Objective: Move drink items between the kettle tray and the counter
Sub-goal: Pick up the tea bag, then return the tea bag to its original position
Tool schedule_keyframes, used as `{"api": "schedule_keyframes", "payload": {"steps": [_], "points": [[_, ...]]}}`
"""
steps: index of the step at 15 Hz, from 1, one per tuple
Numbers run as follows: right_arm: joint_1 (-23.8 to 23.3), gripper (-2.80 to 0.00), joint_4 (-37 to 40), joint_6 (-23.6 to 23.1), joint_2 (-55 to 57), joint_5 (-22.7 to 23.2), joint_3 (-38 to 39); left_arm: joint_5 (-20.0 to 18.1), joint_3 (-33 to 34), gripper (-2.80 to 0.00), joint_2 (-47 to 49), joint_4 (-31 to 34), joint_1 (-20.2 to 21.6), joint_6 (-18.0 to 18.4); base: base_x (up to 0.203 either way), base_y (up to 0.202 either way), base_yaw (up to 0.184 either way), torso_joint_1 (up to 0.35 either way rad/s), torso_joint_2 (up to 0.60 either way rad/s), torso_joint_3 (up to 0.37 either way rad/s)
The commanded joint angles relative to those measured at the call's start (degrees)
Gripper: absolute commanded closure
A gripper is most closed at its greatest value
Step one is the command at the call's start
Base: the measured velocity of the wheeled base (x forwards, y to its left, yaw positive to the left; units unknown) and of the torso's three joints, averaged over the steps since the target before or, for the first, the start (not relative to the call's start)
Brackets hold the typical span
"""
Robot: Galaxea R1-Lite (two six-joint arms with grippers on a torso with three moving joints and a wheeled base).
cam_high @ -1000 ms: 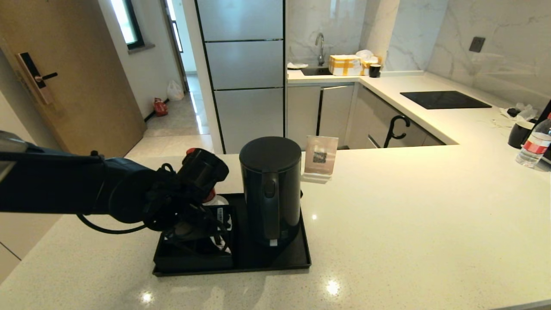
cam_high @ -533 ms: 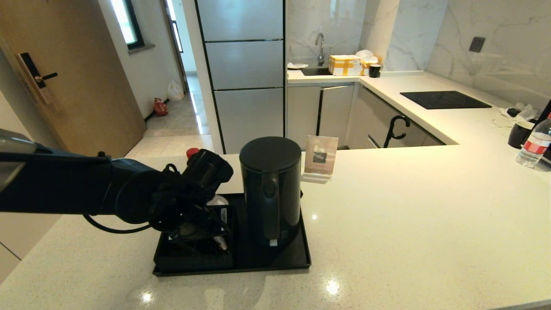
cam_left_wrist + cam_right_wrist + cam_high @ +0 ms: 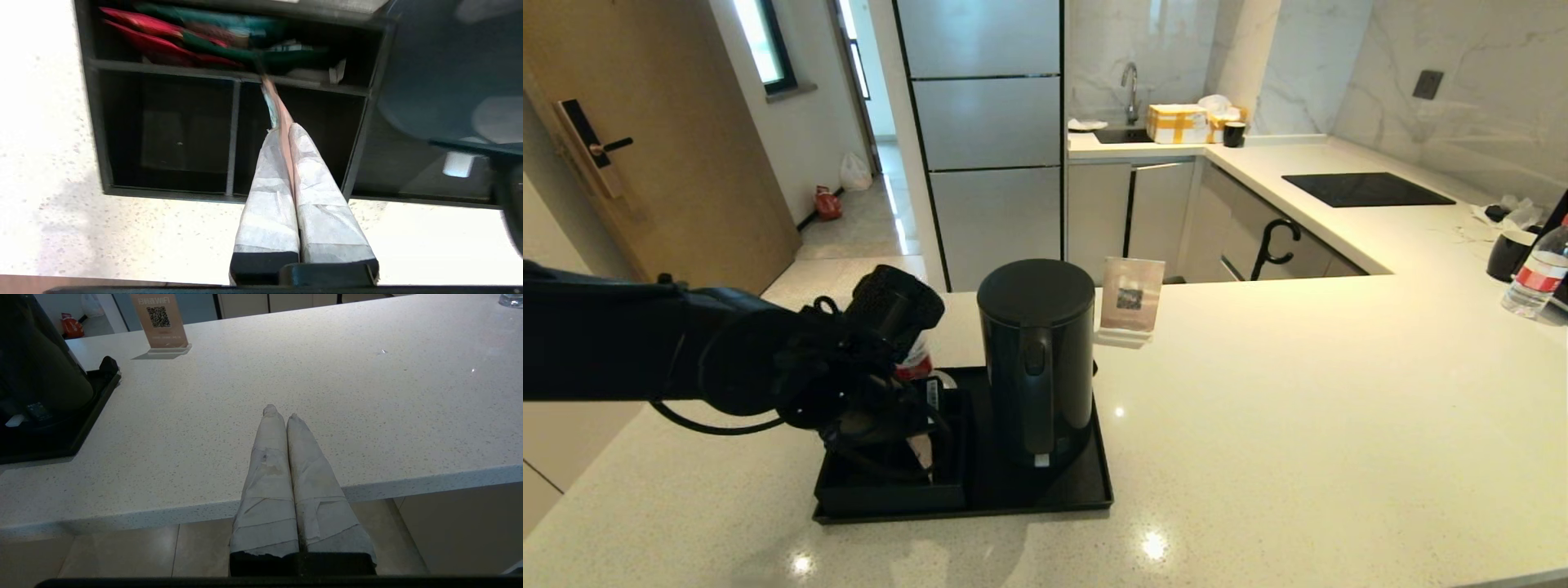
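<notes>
Here the left gripper (image 3: 282,128) is clamped on a thin pale-pink tea sachet (image 3: 274,104), pinching it edge-on between its two tape-wrapped fingers (image 3: 267,192) so that only the sachet's narrow edge sticks out past the tips. It hangs over the divided compartment box (image 3: 235,134), above the near compartments, which look dark and bare from the left wrist view. The far compartment holds red and green packets (image 3: 171,36) standing on edge together. From the head view, the left gripper (image 3: 907,437) sits over the left part of the tray (image 3: 1086,490), with the sachet (image 3: 923,451) showing as a pale sliver below it.

To the right of the box, the black kettle (image 3: 1036,359) stands upright on the tray, handle facing the near side. A bottle with a red label (image 3: 916,363) is partly hidden behind the left arm, at the tray's far left corner. Just beyond the tray, a small sign with a QR code (image 3: 1131,300) stands on the counter (image 3: 1298,392).

The right gripper (image 3: 280,414) has its fingers pressed together, holding nothing, and hovers at the near edge of the counter, well to the right of the tray (image 3: 88,424). Another bottle with a red label (image 3: 1535,273) and a black cup (image 3: 1509,255) stand far off on the right.
</notes>
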Motion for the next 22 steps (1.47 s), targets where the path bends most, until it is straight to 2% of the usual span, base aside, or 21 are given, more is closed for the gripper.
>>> {"api": "schedule_keyframes", "payload": {"steps": [1,6,9,10,13,14,16,17,19,22], "points": [[0.0,0.00,0.0,0.0,0.0,0.0,0.0,0.1,-0.6,0.00,-2.8,0.7,1.0,0.2,0.000,0.000,0.000,0.000,0.00,0.000],[0.0,0.00,0.0,0.0,0.0,0.0,0.1,0.0,-4.2,0.00,-23.4,10.2,8.3,3.2,0.000,0.000,0.000,0.000,0.00,0.000],[0.0,0.00,0.0,0.0,0.0,0.0,0.0,-0.1,-5.1,0.00,-26.9,14.7,11.4,5.5,0.000,0.000,0.000,0.000,0.00,0.000],[0.0,0.00,0.0,0.0,0.0,0.0,0.0,-0.2,-4.9,0.00,-29.2,16.0,14.3,6.4,0.000,0.000,0.000,0.000,0.00,0.000],[0.0,0.00,0.0,0.0,0.0,0.0,0.0,-0.5,-1.2,0.00,-34.8,18.0,28.1,11.5,0.000,0.000,0.000,0.000,0.00,0.000],[0.0,0.00,0.0,0.0,0.0,0.0,0.0,-1.5,0.8,0.00,-34.7,18.0,33.1,13.4,0.000,0.000,0.000,0.000,0.00,0.000],[0.0,0.00,0.0,0.0,0.0,0.0,0.0,-6.4,5.5,0.00,-32.9,16.8,41.9,17.6,0.000,0.000,0.000,0.000,0.00,0.000],[0.0,0.00,0.0,0.0,0.0,0.0,0.0,-8.7,8.3,0.00,-31.0,15.1,44.2,19.3,0.000,0.000,0.000,0.000,0.00,0.000],[0.0,0.00,0.0,0.0,0.0,0.0,0.0,-10.6,10.4,0.00,-29.3,12.4,45.7,21.1,0.000,0.000,0.000,0.000,0.00,0.000],[0.0,0.00,0.0,0.0,0.0,0.0,0.0,-10.8,15.0,0.00,-20.6,2.3,46.0,21.7,0.000,0.000,0.000,0.000,0.00,0.000]]}}
